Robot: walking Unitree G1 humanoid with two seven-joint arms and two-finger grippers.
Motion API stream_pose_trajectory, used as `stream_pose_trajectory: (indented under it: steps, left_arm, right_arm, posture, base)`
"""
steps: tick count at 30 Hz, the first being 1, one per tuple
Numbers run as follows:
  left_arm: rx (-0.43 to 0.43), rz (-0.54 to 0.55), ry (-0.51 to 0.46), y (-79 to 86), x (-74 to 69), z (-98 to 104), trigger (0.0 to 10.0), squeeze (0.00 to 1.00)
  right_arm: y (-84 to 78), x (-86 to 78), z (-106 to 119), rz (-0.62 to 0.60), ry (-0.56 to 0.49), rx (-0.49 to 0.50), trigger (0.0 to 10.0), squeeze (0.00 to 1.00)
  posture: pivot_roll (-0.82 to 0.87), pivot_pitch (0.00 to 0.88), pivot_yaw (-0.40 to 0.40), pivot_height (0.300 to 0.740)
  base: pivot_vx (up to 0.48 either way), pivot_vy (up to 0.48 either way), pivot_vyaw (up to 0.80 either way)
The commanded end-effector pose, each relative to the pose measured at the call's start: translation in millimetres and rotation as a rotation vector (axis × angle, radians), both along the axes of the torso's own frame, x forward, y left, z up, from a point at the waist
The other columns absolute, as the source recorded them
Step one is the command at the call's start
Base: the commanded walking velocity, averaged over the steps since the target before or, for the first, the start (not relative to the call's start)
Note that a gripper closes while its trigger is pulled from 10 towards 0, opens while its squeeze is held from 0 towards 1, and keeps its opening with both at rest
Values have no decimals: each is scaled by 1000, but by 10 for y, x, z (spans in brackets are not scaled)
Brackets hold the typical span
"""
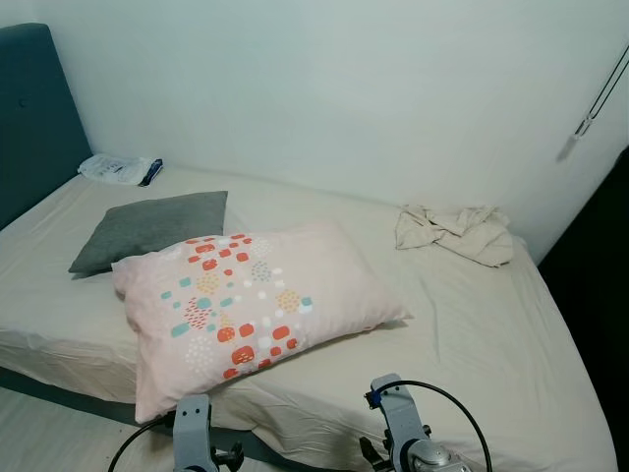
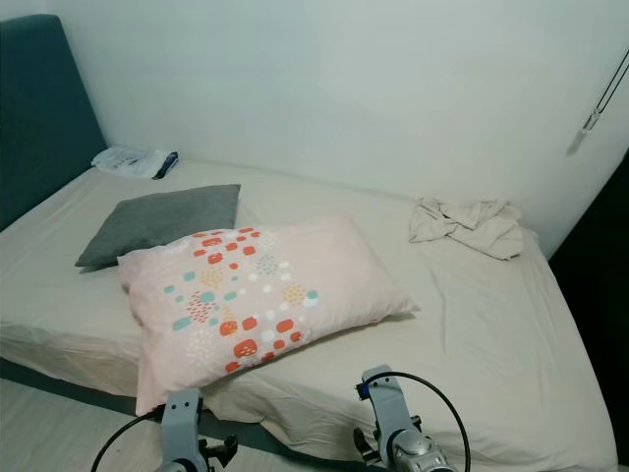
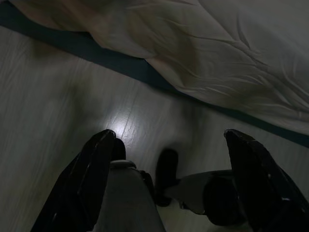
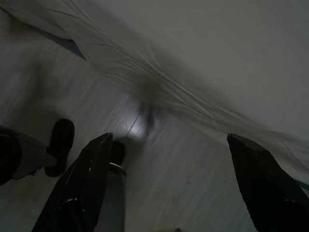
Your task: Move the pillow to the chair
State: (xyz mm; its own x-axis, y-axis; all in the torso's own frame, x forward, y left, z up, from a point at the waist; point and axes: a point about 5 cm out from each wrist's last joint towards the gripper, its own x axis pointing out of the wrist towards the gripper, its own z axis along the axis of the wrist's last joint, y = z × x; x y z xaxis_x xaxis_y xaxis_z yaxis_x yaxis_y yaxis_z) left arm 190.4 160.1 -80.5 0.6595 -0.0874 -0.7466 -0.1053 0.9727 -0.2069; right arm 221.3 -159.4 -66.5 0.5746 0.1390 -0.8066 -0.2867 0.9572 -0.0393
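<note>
A large pale pink pillow with a patch of orange, teal and white dots (image 1: 251, 305) lies on the near part of a bed covered with a cream sheet (image 1: 491, 334), one corner hanging just over the bed's front edge. It lies ahead of both pairs of jaws, touched by neither. Behind it and toward the left gripper's side, a flat square grey cushion (image 1: 152, 228) lies partly tucked under the pink pillow's far edge. Farther back, by the dark teal upholstered headboard (image 1: 34, 118), rests a white plastic packet with a dark edge (image 1: 120, 169). Well off toward the right gripper's side, a crumpled beige cloth (image 1: 457, 233) sits near the wall.

The left gripper (image 3: 174, 169) hangs high over the pale wood-grain floor (image 3: 58, 96) in front of the bed, its two black fingers spread wide apart with nothing between them. The right gripper (image 4: 169, 169) hangs likewise over the floor beside the draped sheet, fingers wide apart and empty.
</note>
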Motion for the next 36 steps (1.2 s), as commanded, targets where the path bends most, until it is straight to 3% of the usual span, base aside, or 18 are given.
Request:
stream_pose_trajectory:
  steps: [1,9,14,19,29,36]
  left_arm:
    - [6,11,15,-13,-25,-16,10000,0]
    - [13,86,19,51,-50,-26,10000,0]
    - [19,124,16,130,-80,-32,10000,0]
    - [31,149,14,161,-105,-38,10000,0]
    - [29,132,-7,168,-110,-31,10000,0]
    - [46,103,-14,176,-84,-18,10000,0]
  right_arm:
    - [-18,-21,-13,3,16,-6,10000,0]
    - [-8,-44,-26,11,20,-1,10000,0]
    - [111,-18,-2,-5,-1,127,10000,0]
    - [145,-14,6,10,-1,162,10000,0]
    - [132,-54,-18,0,11,166,10000,0]
    - [99,-60,-32,-20,13,100,10000,0]
  posture:
    - [7,0,-114,738]
    - [29,4,-123,738]
    - [34,11,-123,738]
    - [36,16,-123,738]
    - [44,32,-110,738]
    - [45,27,-110,738]
  base:
    - [0,0,0]
    - [0,0,0]
    - [0,0,0]
    - [0,0,142]
    - [0,0,699]
    - [0,0,0]
